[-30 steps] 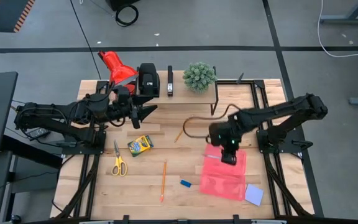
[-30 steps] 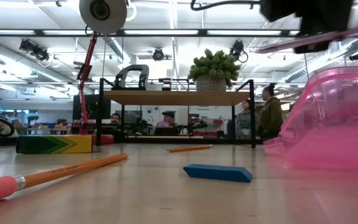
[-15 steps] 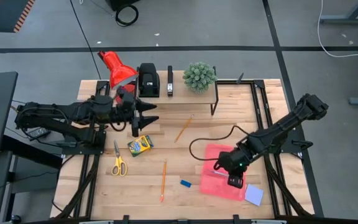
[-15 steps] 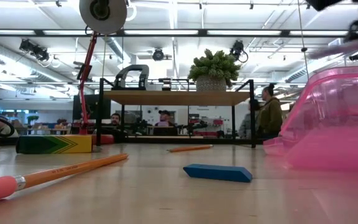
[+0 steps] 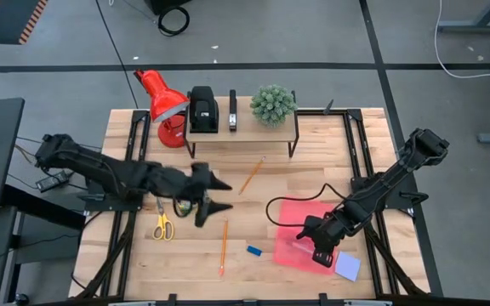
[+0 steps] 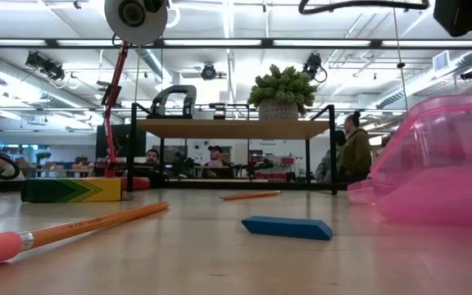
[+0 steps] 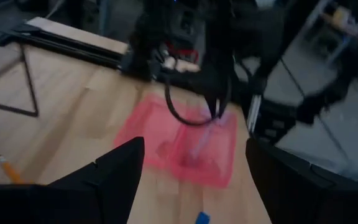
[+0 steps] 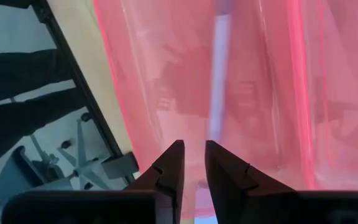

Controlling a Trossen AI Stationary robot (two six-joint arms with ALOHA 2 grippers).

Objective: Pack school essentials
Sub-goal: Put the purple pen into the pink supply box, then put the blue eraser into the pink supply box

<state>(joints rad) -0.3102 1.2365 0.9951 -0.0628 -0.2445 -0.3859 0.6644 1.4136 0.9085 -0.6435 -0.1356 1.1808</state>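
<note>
The right pincer (image 5: 320, 252) hangs low over the pink pouch (image 5: 300, 241), its fingers nearly closed and gripping nothing; a pale pen (image 8: 217, 74) lies inside, seemingly just dropped. The left pincer (image 5: 208, 195), spread wide, hovers above the worktop (image 5: 279, 183) near the crayon box (image 6: 71, 190) and an orange pencil (image 5: 224, 246), likely the next picks. The blue eraser (image 5: 254, 251) sits just beside the pouch.

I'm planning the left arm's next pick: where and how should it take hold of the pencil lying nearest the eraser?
Judging by the high view, grip the orange pencil around mid-shaft, coming straight down with the fingers across its width. It lies flat on bare table, clear of the blue eraser, and the open left gripper is already close.
</note>
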